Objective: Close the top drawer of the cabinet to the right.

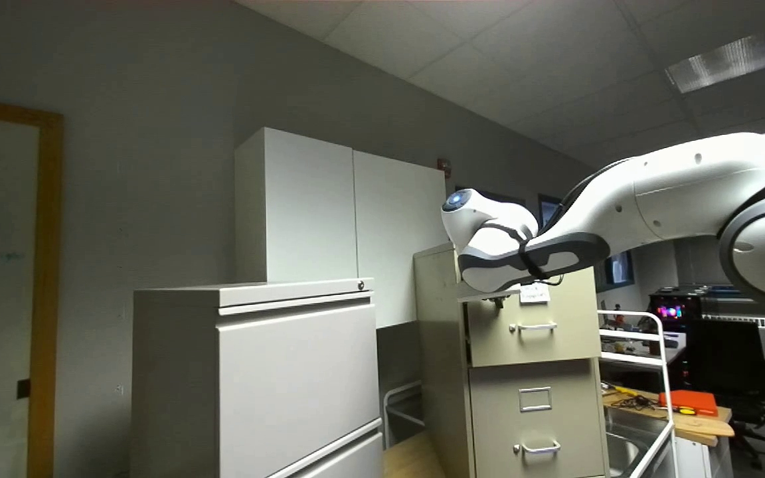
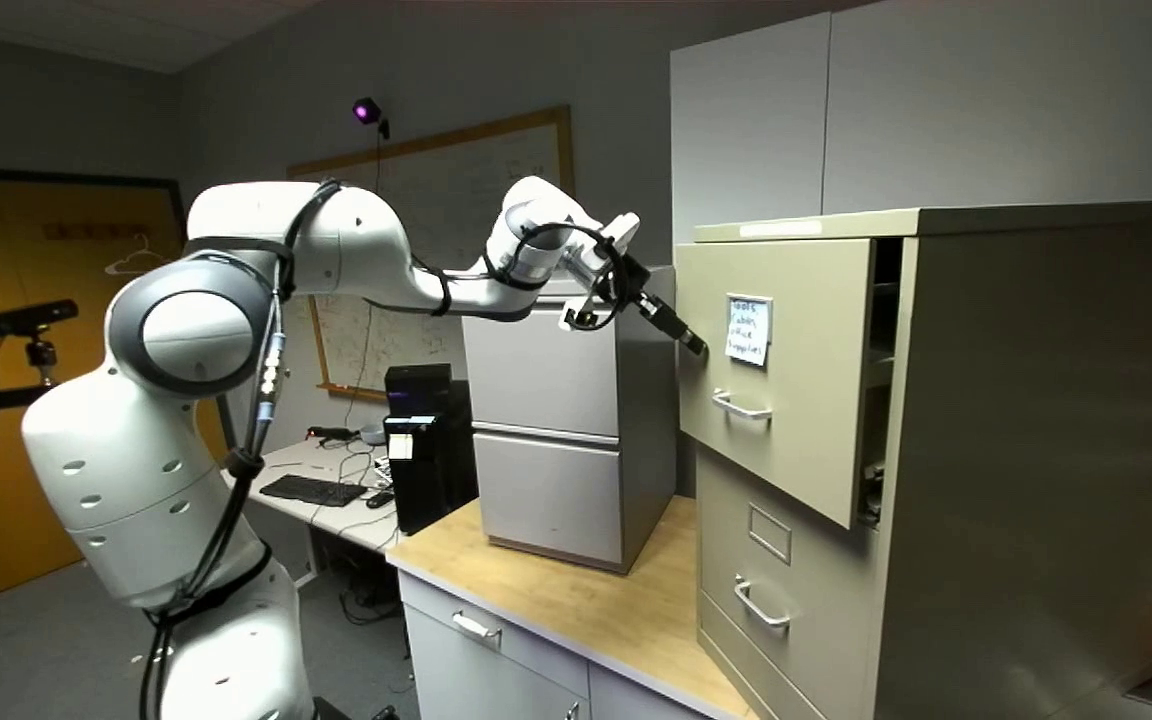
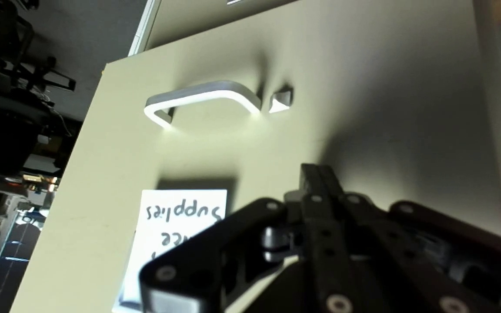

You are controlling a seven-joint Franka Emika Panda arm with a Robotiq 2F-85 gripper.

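Observation:
The cabinet is narrow, tall and beige, in both exterior views (image 1: 439, 345) (image 2: 1036, 450). Its top drawer (image 2: 816, 370) stands partly pulled out, with a dark gap between its front and the cabinet body. The drawer's front also shows in an exterior view (image 1: 575, 332) and fills much of the wrist view (image 3: 250, 148), with a silver handle, a lock and a paper label. My gripper (image 2: 694, 342) is shut and empty, its fingertips at the drawer front beside the label. They also show in the wrist view (image 3: 318, 171); whether they touch the front is unclear.
A lower drawer (image 2: 766, 560) of the cabinet is shut. A low grey-white cabinet (image 2: 546, 370) stands beside it on a wooden counter (image 2: 556, 590). White wall cupboards (image 1: 309, 206) hang behind. A white metal rack (image 1: 661, 372) stands at the cabinet's far side.

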